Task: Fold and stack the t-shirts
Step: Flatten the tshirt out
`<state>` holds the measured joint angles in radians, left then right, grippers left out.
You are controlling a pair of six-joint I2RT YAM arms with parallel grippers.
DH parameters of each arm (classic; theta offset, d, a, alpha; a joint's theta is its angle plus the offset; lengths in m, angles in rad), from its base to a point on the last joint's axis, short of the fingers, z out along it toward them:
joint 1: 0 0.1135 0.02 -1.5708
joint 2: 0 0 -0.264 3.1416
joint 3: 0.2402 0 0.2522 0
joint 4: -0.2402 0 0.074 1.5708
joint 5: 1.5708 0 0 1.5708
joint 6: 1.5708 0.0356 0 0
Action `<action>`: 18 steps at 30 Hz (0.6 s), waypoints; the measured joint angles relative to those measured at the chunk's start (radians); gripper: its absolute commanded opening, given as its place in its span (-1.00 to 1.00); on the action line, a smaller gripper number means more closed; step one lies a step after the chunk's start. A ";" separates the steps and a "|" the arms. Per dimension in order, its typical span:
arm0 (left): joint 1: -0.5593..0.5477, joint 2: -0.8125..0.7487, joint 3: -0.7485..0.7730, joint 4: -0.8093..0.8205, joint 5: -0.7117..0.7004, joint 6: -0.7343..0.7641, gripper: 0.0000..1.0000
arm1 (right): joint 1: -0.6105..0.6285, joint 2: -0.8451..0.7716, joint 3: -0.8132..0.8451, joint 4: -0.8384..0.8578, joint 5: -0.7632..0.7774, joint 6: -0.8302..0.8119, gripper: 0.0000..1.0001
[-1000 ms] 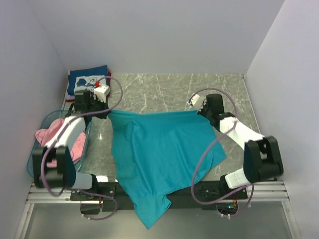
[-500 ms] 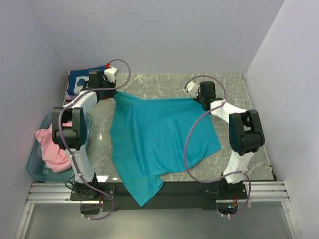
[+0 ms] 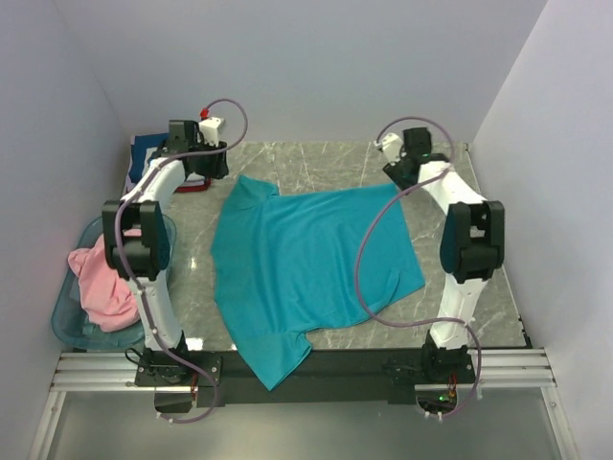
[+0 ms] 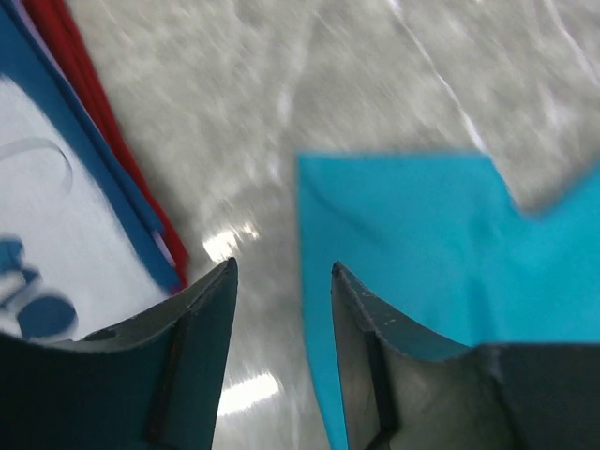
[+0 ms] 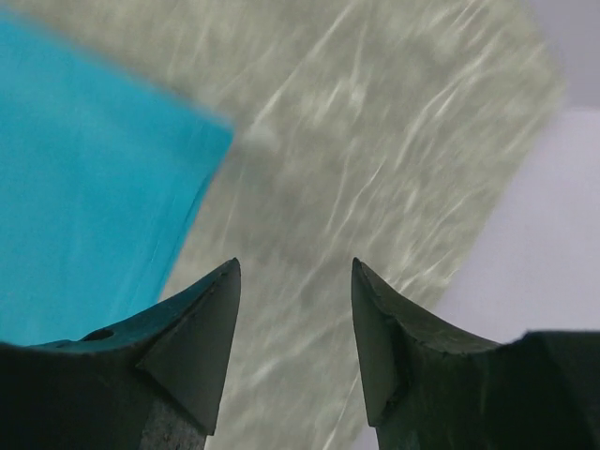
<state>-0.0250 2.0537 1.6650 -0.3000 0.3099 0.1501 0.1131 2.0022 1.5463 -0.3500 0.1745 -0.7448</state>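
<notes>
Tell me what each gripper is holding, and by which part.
Nothing is held. The left gripper and right gripper both stand open over the table, and the teal t-shirt lies spread flat, gripped by neither.

L arm (image 3: 153, 192) & R arm (image 3: 458, 196) both stretched far fwd. L gripper (image 4: 281, 272), R gripper (image 5: 295, 267): jaws apart, nothing betw them.

top view: my left arm (image 3: 161, 180) covers most of the navy shirt (image 3: 144, 150), print unreadable | left wrist: blurred for me, red shirt (image 4: 66, 47) and teal shirt (image 4: 422, 244) run off frame | right wrist: teal shirt cut by left edge, blurred
</notes>
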 measured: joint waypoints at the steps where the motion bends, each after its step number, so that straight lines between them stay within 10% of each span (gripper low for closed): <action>1: 0.001 -0.030 -0.015 -0.031 0.015 0.009 -0.02 | -0.022 -0.016 0.027 -0.085 -0.045 0.014 0.15; 8: -0.003 -0.385 -0.305 -0.219 0.100 0.080 -0.03 | -0.075 -0.177 0.040 -0.546 -0.280 0.056 0.07; 18: -0.072 -0.490 -0.647 -0.303 0.078 0.123 0.01 | -0.007 -0.223 -0.177 -0.700 -0.382 0.204 0.03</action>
<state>-0.0967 1.5639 1.0176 -0.6033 0.3882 0.2729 0.1059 1.7790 1.3697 -1.0500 -0.2077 -0.5404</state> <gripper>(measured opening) 0.501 0.521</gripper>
